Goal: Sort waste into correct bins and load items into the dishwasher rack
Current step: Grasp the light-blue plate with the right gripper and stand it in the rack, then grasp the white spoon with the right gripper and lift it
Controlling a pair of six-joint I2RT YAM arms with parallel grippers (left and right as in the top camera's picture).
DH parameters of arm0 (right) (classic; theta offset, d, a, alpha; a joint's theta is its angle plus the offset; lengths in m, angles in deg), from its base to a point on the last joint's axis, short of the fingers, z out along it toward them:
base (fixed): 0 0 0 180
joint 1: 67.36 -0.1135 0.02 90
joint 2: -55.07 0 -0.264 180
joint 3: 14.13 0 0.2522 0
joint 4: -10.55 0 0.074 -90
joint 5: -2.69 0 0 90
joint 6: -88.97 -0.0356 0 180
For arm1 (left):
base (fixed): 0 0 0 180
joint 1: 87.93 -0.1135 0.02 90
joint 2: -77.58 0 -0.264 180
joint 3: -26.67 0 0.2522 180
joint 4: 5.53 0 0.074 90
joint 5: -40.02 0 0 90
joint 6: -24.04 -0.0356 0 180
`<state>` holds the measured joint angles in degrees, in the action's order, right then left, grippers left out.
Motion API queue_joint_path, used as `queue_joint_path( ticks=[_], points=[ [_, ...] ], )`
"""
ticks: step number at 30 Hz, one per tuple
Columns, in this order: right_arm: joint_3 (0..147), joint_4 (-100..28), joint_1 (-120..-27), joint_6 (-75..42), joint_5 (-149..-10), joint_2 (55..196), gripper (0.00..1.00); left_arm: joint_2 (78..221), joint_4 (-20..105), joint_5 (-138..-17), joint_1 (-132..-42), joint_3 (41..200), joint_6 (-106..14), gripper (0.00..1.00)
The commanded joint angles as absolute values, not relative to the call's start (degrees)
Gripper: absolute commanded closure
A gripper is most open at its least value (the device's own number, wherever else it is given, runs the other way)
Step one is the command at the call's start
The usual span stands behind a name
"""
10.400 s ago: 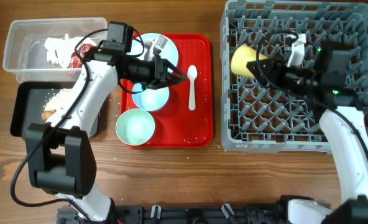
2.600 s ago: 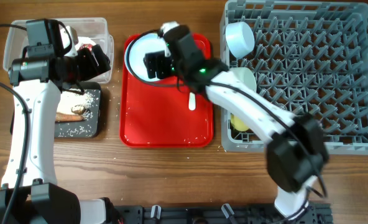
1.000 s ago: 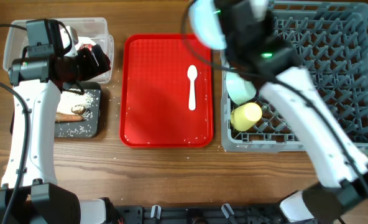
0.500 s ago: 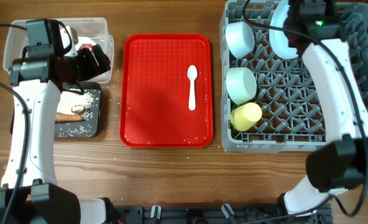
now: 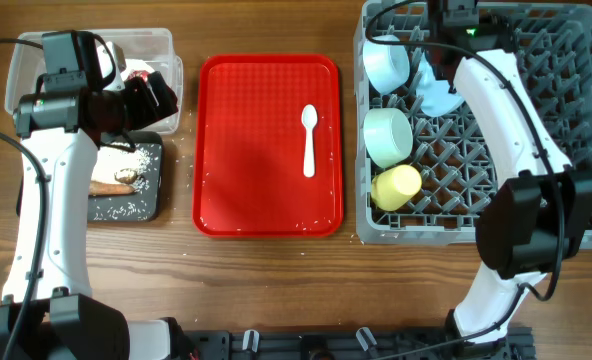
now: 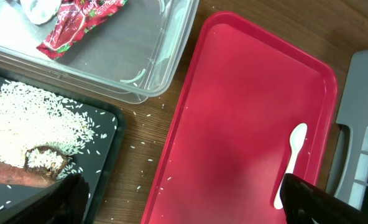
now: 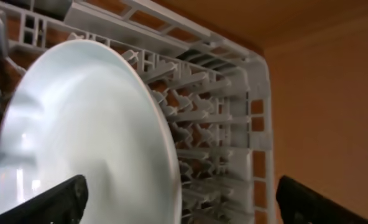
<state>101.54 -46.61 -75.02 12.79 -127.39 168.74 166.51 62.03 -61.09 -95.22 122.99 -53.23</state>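
Observation:
The pale blue plate (image 5: 438,88) (image 7: 84,137) leans on edge among the pegs at the back of the grey dishwasher rack (image 5: 566,150). My right gripper (image 7: 184,205) stands open just above it, with the plate's rim loose between the wide fingers. Two pale blue bowls (image 5: 386,62) (image 5: 388,135) and the yellow cup (image 5: 396,186) lie along the rack's left side. The white spoon (image 5: 309,140) (image 6: 293,162) lies on the red tray (image 5: 256,180). My left gripper (image 5: 154,97) (image 6: 184,205) hangs open and empty over the bins.
The clear tub (image 5: 36,60) (image 6: 140,56) holds crumpled paper and a red wrapper (image 6: 78,22). The black tray (image 5: 151,200) holds rice (image 6: 41,121), a food stick (image 6: 0,171) and a brown lump (image 6: 44,158). Rice grains dot the wood beside the trays.
My right arm carried the plate from above the red tray's right edge to the back of the rack, set it among the pegs and opened. The left arm has moved from above the red tray to over the bins and opened.

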Motion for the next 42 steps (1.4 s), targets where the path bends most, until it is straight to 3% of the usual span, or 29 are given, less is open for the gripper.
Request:
queue_joint_path(
  ticks=[1, 6, 8, 11, 16, 25, 32, 34, 36, 42],
  points=[
    [101.19, -49.8, -75.65, -0.74, -121.68, 161.98, 0.0, 166.42, 61.87, -60.79, -95.46, 123.21, -53.56, 0.0],
    [101.19, -51.62, -77.12, -2.29, -58.32, 154.05, 0.0, 166.42, 61.87, -60.79, -95.46, 123.21, -53.56, 0.0],
    [101.17, -47.62, -78.56, -3.1, -47.87, 155.27, 0.01, 166.42, 61.87, -60.79, -95.46, 123.21, -53.56, 0.0],
    [101.17, -46.65, -85.25, -10.59, -60.07, 159.25, 0.05, 166.42, 61.87, -60.79, -95.46, 123.21, -53.56, 0.0],
    [101.17, -51.97, -96.88, -15.66, -77.03, 169.68, 0.3, 166.42, 61.87, -60.79, -95.46, 123.21, -53.56, 0.0],
    [101.17, -51.05, -97.25, -16.69, -83.67, 185.7, 0.61, 166.42, 61.87, -60.79, -95.46, 123.21, -53.56, 0.0],
    [101.17, -49.19, -97.01, -19.25, -89.03, 189.11, 0.7, 166.42, 61.87, -60.79, -95.46, 123.21, -53.56, 0.0],
    [101.17, -48.64, -97.03, -19.2, -89.03, 189.96, 0.79, 166.42, 61.87, -60.79, -95.46, 123.21, -53.56, 0.0],
    [101.17, -49.12, -97.03, -19.01, -88.83, 190.86, 0.96, 166.42, 61.87, -60.79, -95.46, 123.21, -53.56, 0.0],
    [101.83, -51.49, -96.68, -18.99, -88.81, 188.85, 0.96, 166.42, 61.87, -60.79, -95.46, 123.21, -53.56, 0.0]
  ],
)
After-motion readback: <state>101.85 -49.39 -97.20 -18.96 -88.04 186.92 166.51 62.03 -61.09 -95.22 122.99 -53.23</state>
